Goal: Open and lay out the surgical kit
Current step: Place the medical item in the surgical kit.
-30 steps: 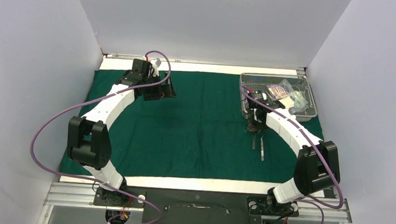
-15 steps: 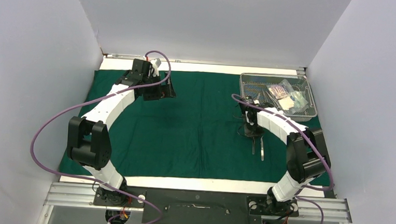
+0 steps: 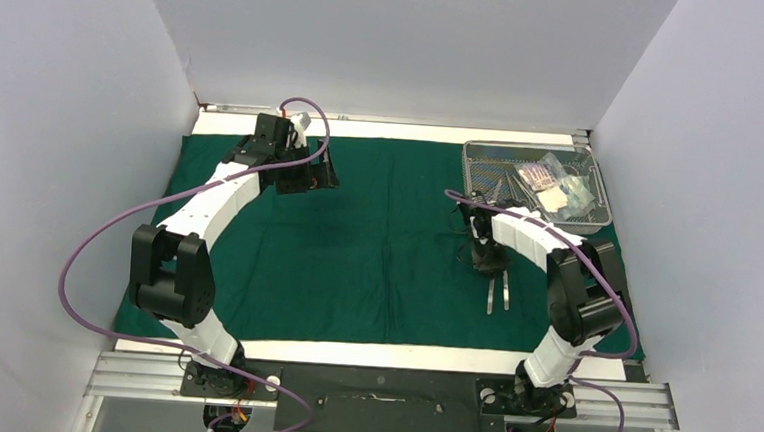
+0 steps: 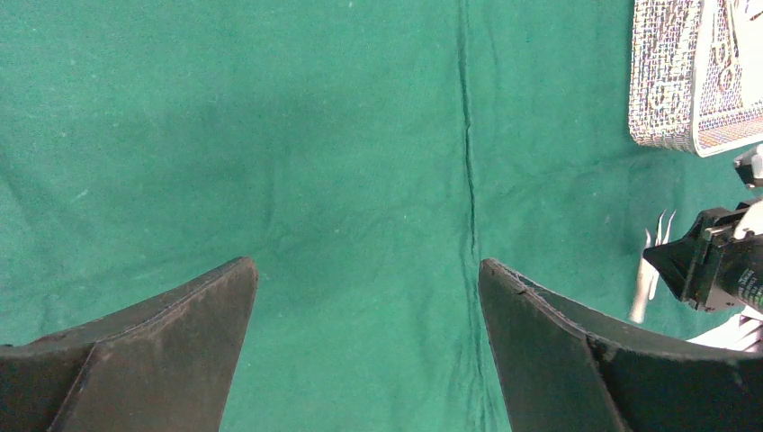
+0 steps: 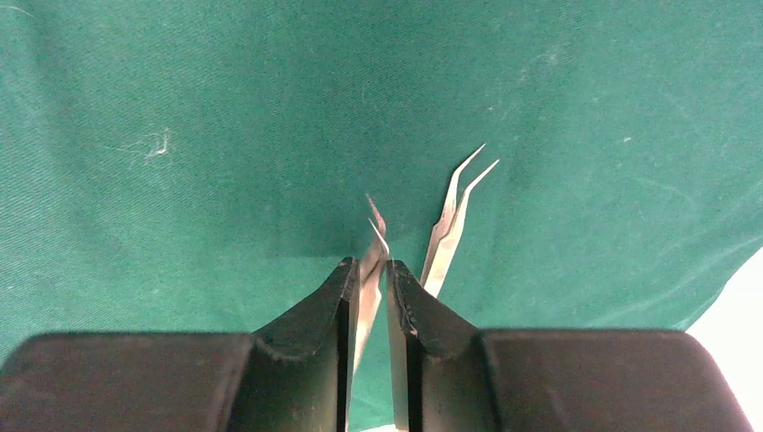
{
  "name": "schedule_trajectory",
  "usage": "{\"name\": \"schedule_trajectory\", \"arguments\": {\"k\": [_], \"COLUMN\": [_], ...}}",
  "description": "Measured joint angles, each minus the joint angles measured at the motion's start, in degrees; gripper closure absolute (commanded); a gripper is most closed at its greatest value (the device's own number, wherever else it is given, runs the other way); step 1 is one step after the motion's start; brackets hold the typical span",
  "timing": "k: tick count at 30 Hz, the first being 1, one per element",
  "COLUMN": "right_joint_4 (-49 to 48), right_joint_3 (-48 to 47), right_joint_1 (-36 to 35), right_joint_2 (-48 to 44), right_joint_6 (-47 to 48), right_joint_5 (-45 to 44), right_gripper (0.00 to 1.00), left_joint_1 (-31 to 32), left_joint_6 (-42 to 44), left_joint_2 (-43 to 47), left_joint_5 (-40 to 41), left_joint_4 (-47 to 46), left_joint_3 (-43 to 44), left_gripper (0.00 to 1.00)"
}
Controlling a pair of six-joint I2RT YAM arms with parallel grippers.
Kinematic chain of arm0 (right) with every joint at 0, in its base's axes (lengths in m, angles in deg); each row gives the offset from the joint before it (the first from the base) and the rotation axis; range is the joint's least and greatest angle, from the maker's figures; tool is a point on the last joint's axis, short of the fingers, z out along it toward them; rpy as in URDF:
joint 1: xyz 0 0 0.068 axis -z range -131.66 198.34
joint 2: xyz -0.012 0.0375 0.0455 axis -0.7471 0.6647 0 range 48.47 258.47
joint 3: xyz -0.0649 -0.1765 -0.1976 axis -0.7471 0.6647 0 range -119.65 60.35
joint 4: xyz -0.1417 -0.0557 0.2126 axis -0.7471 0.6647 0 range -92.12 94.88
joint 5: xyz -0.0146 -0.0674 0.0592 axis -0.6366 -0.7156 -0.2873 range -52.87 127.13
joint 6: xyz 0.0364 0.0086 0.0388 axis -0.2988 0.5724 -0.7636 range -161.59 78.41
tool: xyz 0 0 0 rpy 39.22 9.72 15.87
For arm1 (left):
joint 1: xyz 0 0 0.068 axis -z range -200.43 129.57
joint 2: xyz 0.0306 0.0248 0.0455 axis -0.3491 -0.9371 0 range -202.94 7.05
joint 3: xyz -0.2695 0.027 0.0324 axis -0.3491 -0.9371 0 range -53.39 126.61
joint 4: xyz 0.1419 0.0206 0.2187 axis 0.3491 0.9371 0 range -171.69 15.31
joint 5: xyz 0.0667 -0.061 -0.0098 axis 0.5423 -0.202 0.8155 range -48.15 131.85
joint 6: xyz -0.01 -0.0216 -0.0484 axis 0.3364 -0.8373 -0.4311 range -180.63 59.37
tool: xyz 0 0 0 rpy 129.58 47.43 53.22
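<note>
The dark green cloth (image 3: 355, 264) of the surgical kit lies spread flat over the table. Its wire-mesh tray (image 3: 472, 186) stands at the far right with clear packets (image 3: 552, 184) and steel instruments inside. My right gripper (image 3: 485, 260) is low over the cloth in front of the tray. In the right wrist view it (image 5: 369, 266) is slightly open around a pair of tweezers (image 5: 377, 236), which lie loose between both pads. A second pair of tweezers (image 5: 455, 216) lies on the cloth just to the right. My left gripper (image 3: 306, 176) hovers open over bare cloth (image 4: 360, 162) at the far left.
The white table edge (image 3: 369, 355) shows in front of the cloth and along the back. White walls close in both sides and the rear. A fold crease (image 4: 469, 162) runs down the cloth. The tray's corner (image 4: 666, 81) and the right arm show in the left wrist view.
My right gripper has drawn back from the tray toward the near side and come down beside the lying tweezers. Its jaws have eased slightly apart. The left arm has not moved.
</note>
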Motion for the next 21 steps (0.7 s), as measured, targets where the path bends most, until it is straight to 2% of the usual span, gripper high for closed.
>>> {"name": "schedule_trajectory", "arguments": {"k": [9,15,17,18,21], "right_joint_4": [1.42,2.80,2.84,2.19,1.90], "right_joint_3": [-0.87,-8.81,-12.79,-17.75,-20.24], "right_joint_1": [0.00,0.02,0.02,0.02,0.24], "right_joint_2": [1.70,0.48,-0.66,-2.47,-3.72], "right_joint_6": [1.84,2.80,2.82,2.49,1.53], "right_joint_5": [-0.57,1.75,2.51,2.93,2.82], "right_gripper": [0.76,0.55,0.50,0.45,0.39], "left_joint_1": [0.00,0.00,0.00,0.00,0.00], "left_joint_6": [0.11,0.50,0.52,0.66,0.76], "left_joint_2": [0.00,0.00,0.00,0.00,0.02], "left_joint_5": [0.00,0.04,0.07,0.31,0.50], "left_joint_4": [0.13,0.52,0.63,0.70,0.92], "left_joint_3": [0.00,0.00,0.09,0.11,0.11], "left_gripper": [0.10,0.10,0.10,0.10,0.09]}}
